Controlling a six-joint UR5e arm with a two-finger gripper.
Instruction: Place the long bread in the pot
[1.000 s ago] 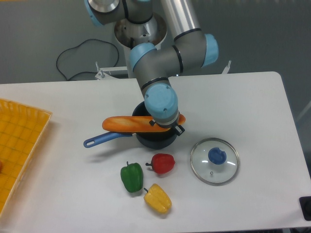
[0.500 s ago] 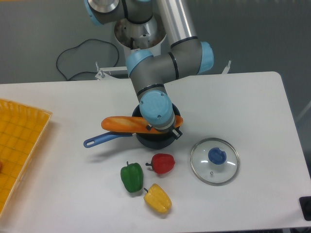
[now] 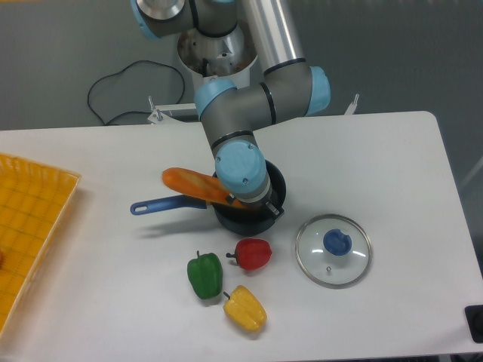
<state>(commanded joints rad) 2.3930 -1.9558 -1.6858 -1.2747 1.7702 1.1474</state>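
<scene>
Spreads wide and white, the tabletop (image 3: 392, 166), with a yellow tray (image 3: 30, 219) at its left edge. Stands at centre, directly beneath the wrist, the pot (image 3: 275, 181), its blue handle reaching left.

Lies tilted across the pot's left rim, the long bread (image 3: 190, 183): left end raised and jutting out over the handle, right end dipping into the pot under the hand (image 3: 253, 204). Cannot tell whether the hand pinches the loaf or is spread, since the wrist covers the fingers.

Sits just right of the pot, flat and apart from it, a glass lid (image 3: 333, 250). Cluster below the pot a green pepper (image 3: 204, 275), a red pepper (image 3: 253, 254) and a yellow pepper (image 3: 244, 308).

To finish well: make sure the low end meets the pot floor and the loaf leans steady on the rim, then lift straight up, clear of the handle. Too long to lie flat inside, probably.
</scene>
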